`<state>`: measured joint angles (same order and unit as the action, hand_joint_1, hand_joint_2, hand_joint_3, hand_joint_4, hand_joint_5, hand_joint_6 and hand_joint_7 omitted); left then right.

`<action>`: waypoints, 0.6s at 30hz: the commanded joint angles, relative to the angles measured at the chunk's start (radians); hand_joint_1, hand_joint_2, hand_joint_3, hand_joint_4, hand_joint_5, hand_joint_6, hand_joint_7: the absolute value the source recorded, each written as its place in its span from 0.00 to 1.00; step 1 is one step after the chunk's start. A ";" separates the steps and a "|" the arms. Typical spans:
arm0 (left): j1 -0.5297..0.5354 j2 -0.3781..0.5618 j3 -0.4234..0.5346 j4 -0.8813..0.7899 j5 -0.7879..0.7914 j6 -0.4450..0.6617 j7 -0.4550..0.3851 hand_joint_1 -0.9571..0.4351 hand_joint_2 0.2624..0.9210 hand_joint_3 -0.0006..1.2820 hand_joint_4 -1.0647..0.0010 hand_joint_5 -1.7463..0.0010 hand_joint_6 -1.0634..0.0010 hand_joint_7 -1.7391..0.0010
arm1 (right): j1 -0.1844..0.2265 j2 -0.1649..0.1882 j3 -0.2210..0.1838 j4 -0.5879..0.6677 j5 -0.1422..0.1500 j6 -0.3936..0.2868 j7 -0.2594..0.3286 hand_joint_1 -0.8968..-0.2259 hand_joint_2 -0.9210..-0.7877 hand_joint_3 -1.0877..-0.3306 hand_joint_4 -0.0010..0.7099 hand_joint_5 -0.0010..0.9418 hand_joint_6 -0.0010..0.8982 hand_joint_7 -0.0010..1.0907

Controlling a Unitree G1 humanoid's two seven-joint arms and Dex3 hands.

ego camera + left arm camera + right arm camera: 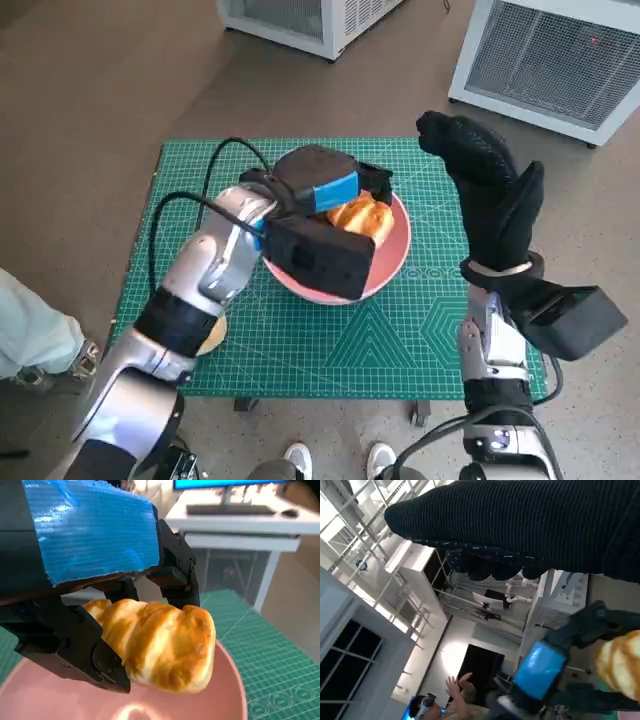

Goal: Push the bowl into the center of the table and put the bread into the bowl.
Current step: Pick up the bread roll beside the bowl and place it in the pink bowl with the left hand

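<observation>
The bread (362,216) is a golden, ridged roll, and it's sitting right over the pink bowl (395,262), pinched in the left hand (322,186). In the left wrist view you can see black fingers (175,575) clamped on the bread's top and another black part pressed against its lower side, so it's gripped from both sides. The roll looks to be just above the bowl's inside rather than lying in it, but whether it touches the bottom is hard to say. The bowl sits about mid-table on the green mat (340,340), a bit toward the far edge.

The left arm comes in from the near left corner, bends at the elbow and reaches across so the blue-taped back of the hand faces up over the bowl. The black camera block on the wrist hides part of the bowl's inside.

The right hand (487,170) is raised above the right edge of the table, forearm nearly upright, holding nothing. Its gloved fingers look loosely curled, but it's not clear how closed they are. The right wrist view is mostly the room, with the glove across the top and the bread cut off at the frame edge.

A round tan thing (212,335) peeks out from under the left forearm near the near left corner, mostly hidden.
</observation>
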<state>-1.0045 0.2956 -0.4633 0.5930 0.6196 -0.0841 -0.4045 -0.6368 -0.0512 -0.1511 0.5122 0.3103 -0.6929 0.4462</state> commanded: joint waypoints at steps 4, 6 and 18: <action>0.003 0.008 -0.002 -0.065 -0.012 0.105 -0.139 0.69 0.77 0.00 0.81 0.92 0.76 0.96 | 0.037 -0.002 -0.003 -0.007 -0.009 0.005 -0.019 0.27 0.00 0.49 0.41 0.01 0.13 0.40; 0.014 0.024 0.001 -0.109 -0.010 0.119 -0.168 0.65 0.74 0.00 0.90 0.97 0.80 0.98 | 0.037 0.000 -0.002 -0.010 -0.010 0.006 -0.023 0.26 0.00 0.49 0.41 0.01 0.13 0.40; 0.150 0.177 0.111 -0.447 -0.066 0.166 -0.279 0.57 0.70 0.00 0.97 1.00 0.85 1.00 | 0.044 0.022 0.015 -0.020 -0.020 0.006 -0.044 0.25 0.00 0.49 0.41 0.01 0.14 0.39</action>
<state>-0.9031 0.4123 -0.3977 0.2453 0.5774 0.0576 -0.6471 -0.6174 -0.0374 -0.1429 0.4949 0.3059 -0.6930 0.4133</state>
